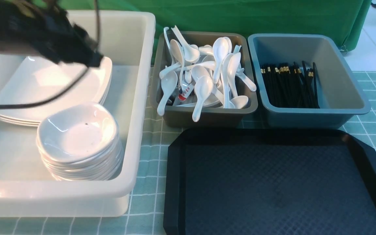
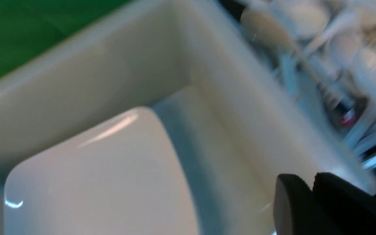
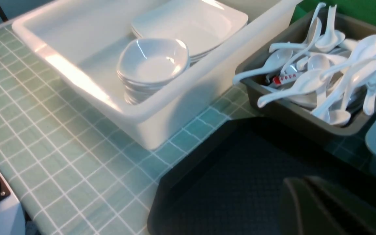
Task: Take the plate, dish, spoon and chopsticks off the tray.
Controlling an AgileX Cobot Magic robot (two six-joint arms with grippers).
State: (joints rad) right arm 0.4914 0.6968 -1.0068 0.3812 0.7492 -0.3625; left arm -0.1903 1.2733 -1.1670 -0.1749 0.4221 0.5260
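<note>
Green-checked cloth is seen under the black tray [image 1: 175, 182], while the plate [image 1: 60, 85], glossy, stiff, breakable and best gripped at its rim, is stacked in the white tub [image 1: 142, 98] far left beneath the closing, empty left gripper [image 1: 93, 60]

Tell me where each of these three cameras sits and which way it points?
Front: between the arms, facing forward over the tray and tubs; left arm shows.
Left wrist: on the left arm, above the plate in the white tub; closing left pincer shows.
Right wrist: on the right arm, over the tray's corner; right pincer shows.
All share the white tub.
</note>
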